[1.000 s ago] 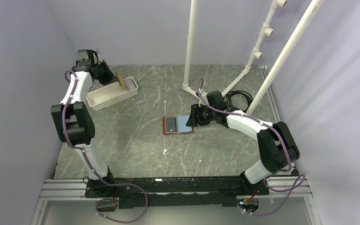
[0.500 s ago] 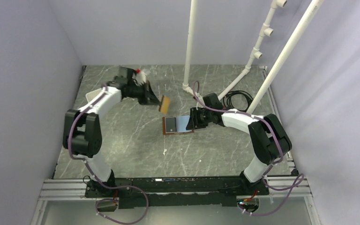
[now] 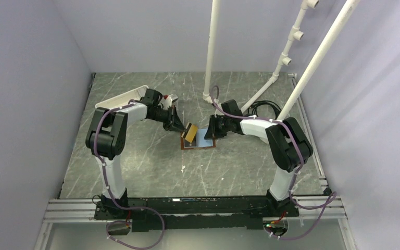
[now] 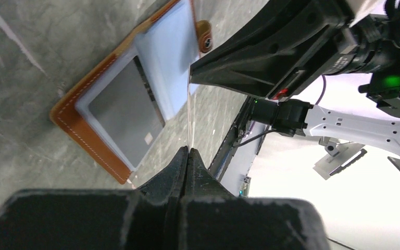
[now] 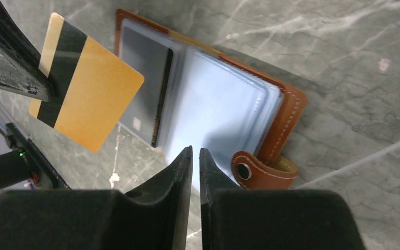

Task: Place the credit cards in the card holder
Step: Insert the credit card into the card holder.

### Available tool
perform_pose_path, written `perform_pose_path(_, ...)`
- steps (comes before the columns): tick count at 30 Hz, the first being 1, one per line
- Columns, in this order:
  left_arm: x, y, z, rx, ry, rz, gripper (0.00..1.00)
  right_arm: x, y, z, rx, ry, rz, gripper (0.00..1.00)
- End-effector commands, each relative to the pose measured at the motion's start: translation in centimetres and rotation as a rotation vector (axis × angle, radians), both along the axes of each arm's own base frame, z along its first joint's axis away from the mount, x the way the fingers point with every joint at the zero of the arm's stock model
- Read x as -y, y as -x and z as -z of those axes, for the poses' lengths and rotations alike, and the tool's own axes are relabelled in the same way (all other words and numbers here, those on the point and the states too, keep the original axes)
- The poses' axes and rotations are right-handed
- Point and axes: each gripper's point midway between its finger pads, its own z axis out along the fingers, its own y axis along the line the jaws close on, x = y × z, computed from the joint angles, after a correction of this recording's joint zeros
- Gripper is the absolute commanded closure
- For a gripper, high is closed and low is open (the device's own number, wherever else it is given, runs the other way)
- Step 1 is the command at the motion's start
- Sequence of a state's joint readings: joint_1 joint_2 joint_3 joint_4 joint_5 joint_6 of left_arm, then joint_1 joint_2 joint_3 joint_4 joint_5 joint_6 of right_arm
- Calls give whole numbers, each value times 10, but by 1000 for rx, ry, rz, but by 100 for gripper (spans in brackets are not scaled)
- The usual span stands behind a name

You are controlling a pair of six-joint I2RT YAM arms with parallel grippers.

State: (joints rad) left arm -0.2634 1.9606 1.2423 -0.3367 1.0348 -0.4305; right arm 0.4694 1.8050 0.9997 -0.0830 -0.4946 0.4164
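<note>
Grey marbled counter (image 3: 135,156) between pale walls, seen from above. Two white arms meet over its middle, where the brown card holder (image 3: 203,139) lies open, a grey card (image 4: 122,112) in one pocket. The right pincer (image 3: 212,131), fingers nearly pressed together, seems to pinch the holder's blue sleeve near the strap tab. The left pincer (image 3: 182,126) grips a gold card (image 3: 190,131), tilted just above the grey card's side. Best to level the card with a free pocket's mouth, then slide it in slowly.
</note>
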Motion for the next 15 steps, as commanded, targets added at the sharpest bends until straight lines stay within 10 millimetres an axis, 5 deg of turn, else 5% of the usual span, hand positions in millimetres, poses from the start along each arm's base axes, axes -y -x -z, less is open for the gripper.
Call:
perform_pose_path(1,7,3,4,6,44,46,100,3,-19,-1,26,12,57,88)
perform_pose_path(15,11,13,40,-78,1,65,100,14,-16,17,-22,36,84,91)
